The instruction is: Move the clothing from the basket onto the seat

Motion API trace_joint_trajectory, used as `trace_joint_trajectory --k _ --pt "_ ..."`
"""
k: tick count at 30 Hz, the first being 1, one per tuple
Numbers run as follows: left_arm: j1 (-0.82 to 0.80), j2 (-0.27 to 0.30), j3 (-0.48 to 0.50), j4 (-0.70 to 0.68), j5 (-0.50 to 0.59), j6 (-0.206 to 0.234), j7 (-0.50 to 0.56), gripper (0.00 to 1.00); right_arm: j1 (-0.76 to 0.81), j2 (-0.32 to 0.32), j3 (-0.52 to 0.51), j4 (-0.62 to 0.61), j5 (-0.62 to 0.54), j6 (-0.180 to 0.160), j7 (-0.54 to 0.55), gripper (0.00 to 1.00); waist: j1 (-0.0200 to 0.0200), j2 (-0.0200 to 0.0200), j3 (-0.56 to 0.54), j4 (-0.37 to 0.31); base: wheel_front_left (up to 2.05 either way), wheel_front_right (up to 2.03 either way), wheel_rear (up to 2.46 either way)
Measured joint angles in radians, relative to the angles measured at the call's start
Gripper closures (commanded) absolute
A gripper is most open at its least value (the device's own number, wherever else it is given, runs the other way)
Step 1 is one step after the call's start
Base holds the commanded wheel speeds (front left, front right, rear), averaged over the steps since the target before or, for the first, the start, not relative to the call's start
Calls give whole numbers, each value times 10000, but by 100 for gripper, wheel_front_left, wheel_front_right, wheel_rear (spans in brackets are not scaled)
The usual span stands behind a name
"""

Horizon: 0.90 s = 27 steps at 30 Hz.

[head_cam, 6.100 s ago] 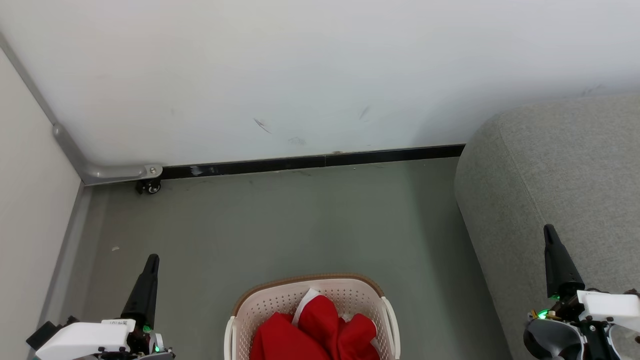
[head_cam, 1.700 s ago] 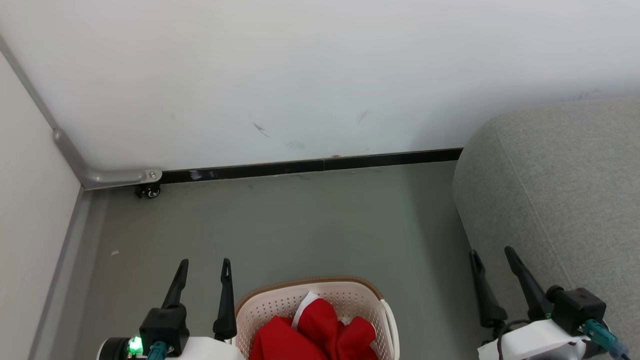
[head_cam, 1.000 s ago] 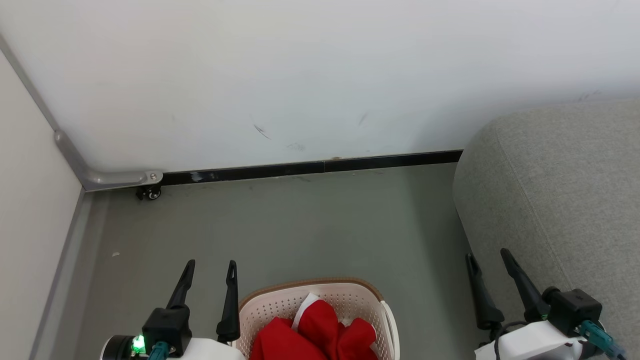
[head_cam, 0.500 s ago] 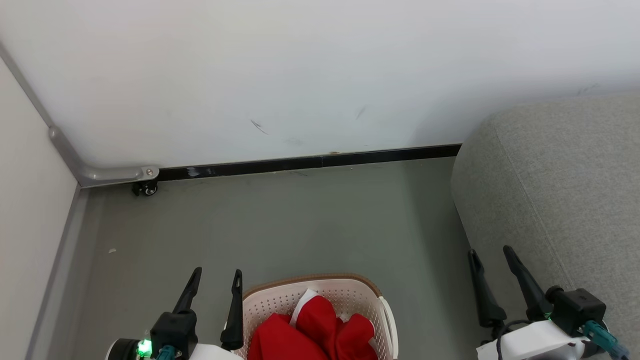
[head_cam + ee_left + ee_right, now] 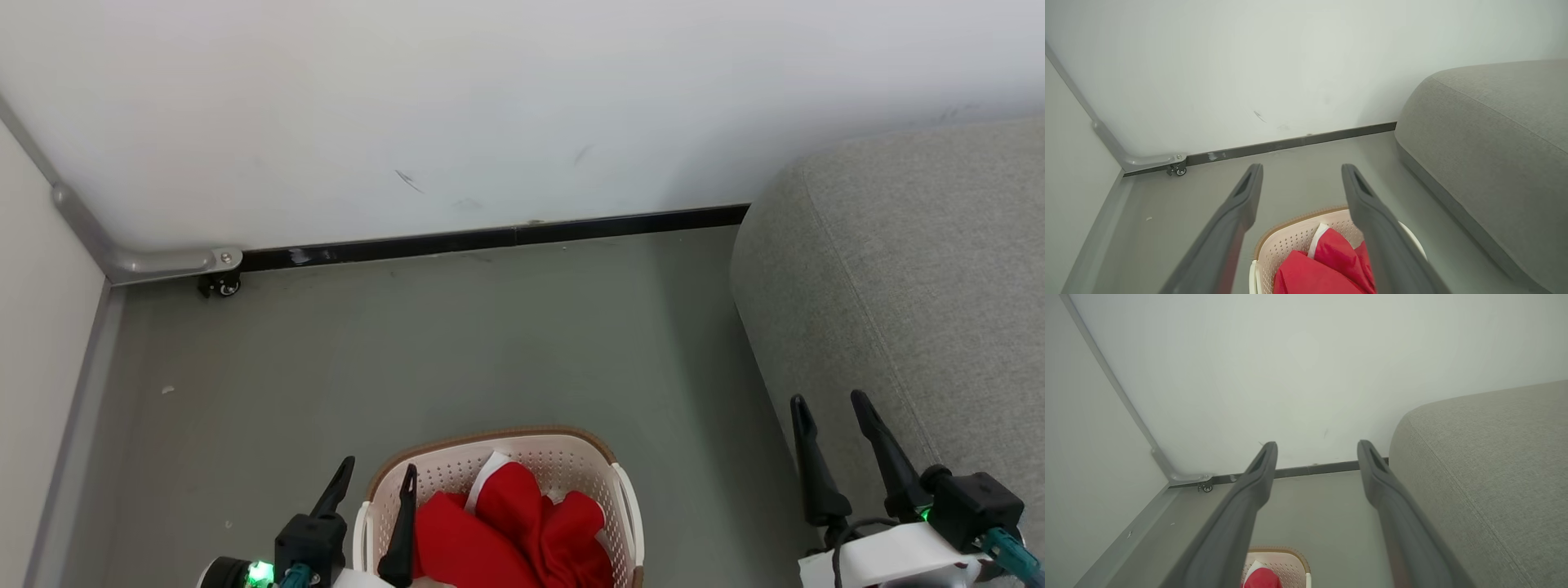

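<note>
My left hand (image 5: 377, 467) and right hand (image 5: 828, 400) were spread and empty, and the clothing (image 5: 506, 531) lay in the basket (image 5: 490, 434) on the floor (image 5: 457, 343).

My left hand stood at the basket's left rim with its fingers apart. One finger was over the floor and the other in front of the red heap, though I could not tell whether it touched. The clothing lay bunched inside the basket with a strip of white trim showing. My right hand, fingers likewise apart, sat just beside the front edge of the grey seat (image 5: 914, 269), well apart from the basket. The seat stood to the basket's right, against the white wall (image 5: 490, 106).
</note>
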<state>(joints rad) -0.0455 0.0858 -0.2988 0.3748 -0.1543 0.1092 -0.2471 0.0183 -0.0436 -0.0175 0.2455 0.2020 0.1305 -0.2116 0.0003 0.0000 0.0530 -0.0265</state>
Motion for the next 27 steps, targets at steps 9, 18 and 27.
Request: trace_joint_trajectory --k 9,18,27 --pt "-617 -63 -163 573 84 -130 0 0 -19 4 -73 -410 -46 0 -77 0 -1 0 473 -139 0 0 0" --pt "-1365 -148 -228 1081 92 -222 0 0 -108 6 -96 -777 -46 0 -84 0 0 0 1168 -346 0 0 0" --pt "-2034 -173 -236 1559 282 -222 0 0 -652 6 -10 -1112 -31 0 -88 0 0 0 2035 -602 0 0 0"
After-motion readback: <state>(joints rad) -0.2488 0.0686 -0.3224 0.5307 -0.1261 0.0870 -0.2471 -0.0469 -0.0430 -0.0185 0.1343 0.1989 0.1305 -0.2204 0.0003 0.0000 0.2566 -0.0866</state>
